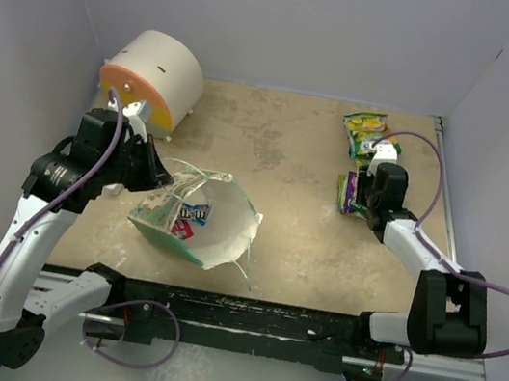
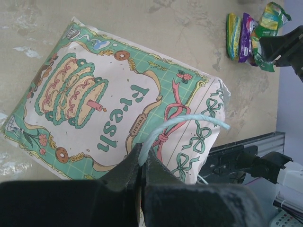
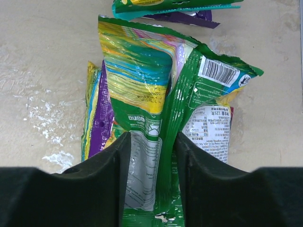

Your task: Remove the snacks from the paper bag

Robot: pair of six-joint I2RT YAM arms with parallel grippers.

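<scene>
The green paper bag [image 1: 218, 235] lies on its side at centre-left, its pale mouth open towards the camera. A small packet [image 1: 192, 211] shows inside it. My left gripper [image 1: 153, 174] is shut on the bag's string handle [image 2: 189, 120] at the rim, and the cream printed panel [image 2: 94, 104] fills the left wrist view. My right gripper [image 1: 369, 192] stands at the far right over a pile of snacks. Its fingers [image 3: 109, 170] close on a green-white packet [image 3: 142, 80] that lies on a purple packet [image 3: 102, 118]. A green-yellow packet [image 1: 367, 131] lies just beyond.
A big cream cylinder with an orange face [image 1: 156, 76] stands at the back left, close behind my left arm. White walls close in the table on three sides. The black base rail [image 1: 253, 317] runs along the near edge.
</scene>
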